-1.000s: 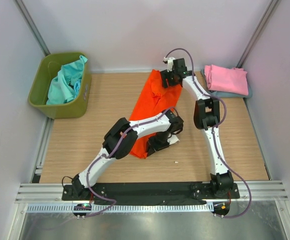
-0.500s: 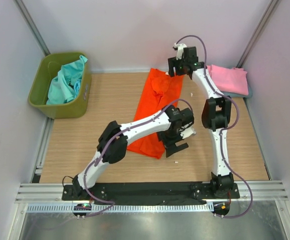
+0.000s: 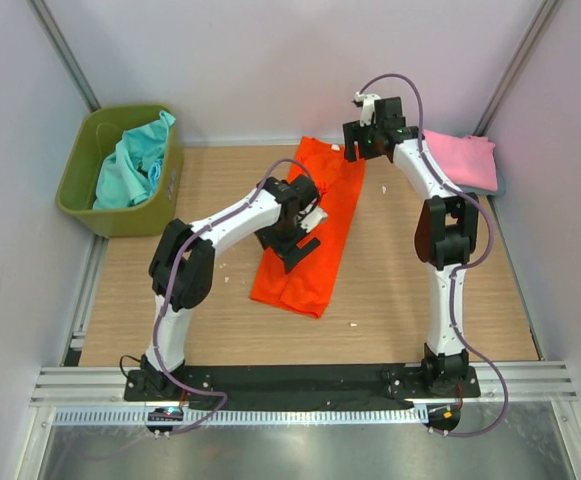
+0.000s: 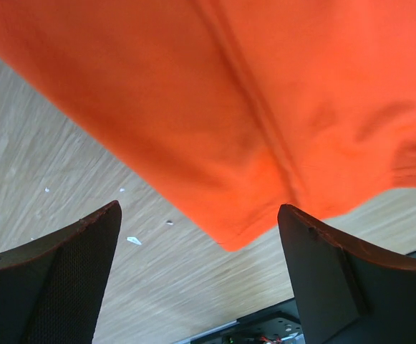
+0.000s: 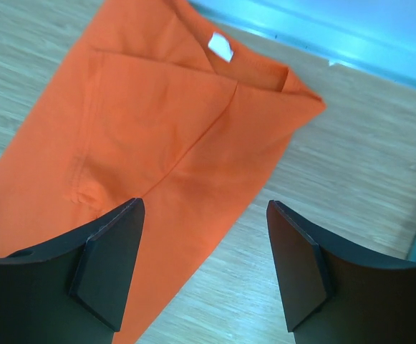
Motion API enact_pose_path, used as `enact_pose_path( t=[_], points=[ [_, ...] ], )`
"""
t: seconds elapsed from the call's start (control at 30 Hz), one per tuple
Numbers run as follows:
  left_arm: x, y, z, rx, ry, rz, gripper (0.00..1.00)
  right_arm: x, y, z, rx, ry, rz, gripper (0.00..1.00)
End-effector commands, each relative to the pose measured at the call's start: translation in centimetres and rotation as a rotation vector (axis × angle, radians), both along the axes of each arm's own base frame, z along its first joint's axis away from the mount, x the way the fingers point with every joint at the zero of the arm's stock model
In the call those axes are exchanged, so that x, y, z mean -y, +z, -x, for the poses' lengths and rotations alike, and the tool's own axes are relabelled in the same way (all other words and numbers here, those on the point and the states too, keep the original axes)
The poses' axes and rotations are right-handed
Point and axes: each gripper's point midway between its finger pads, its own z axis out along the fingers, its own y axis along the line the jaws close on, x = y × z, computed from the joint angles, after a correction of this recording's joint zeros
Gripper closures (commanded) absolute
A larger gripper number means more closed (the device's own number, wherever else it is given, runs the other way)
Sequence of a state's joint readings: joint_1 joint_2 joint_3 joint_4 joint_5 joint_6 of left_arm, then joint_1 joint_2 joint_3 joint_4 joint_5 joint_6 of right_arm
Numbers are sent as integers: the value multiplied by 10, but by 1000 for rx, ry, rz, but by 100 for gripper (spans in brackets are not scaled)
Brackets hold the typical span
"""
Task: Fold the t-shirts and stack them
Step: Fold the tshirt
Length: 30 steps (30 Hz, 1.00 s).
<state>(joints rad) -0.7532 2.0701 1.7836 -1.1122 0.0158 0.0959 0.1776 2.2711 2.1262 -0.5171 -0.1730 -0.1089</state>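
White tag (image 5: 220,46) at the collar of the orange shirt (image 3: 292,285): no writing legible. My left arm reaches over the middle of the table (image 3: 420,290); left gripper (image 4: 200,215) hangs above the shirt, jaws spread, grasping nothing. My right arm stretches to the far edge; right gripper (image 5: 204,208) is above the collar end, jaws apart, empty. The shirt lies folded lengthwise, from mid-table to the far edge. Pink shirt (image 3: 455,160) is at the far right corner.
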Motion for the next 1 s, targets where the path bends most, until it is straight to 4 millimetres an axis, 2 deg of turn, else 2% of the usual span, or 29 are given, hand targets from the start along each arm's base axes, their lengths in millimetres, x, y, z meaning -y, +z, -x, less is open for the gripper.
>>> enact_pose_path(
  t=[0.0, 0.17, 0.4, 0.53, 0.77, 0.97],
  points=[
    [-5, -12, -13, 26, 8, 12, 10, 1, -11, -4, -6, -1, 31, 25],
    [-12, -33, -8, -21, 27, -6, 11, 6, -33, -7, -32, -8, 68, 25],
    [-11, -57, -1, -106, 64, -44, 14, 9, -73, -5, -96, 4, 103, 25],
    [-8, -63, 10, -153, 92, -25, 15, -1, -94, -4, -128, 27, 105, 25],
    [-7, -65, 19, -192, 92, -28, 16, -22, -118, -4, -164, 61, 68, 25],
    [8, -65, 34, -217, 53, -18, 17, -45, -123, -8, -154, 91, 47, 25]
  ],
)
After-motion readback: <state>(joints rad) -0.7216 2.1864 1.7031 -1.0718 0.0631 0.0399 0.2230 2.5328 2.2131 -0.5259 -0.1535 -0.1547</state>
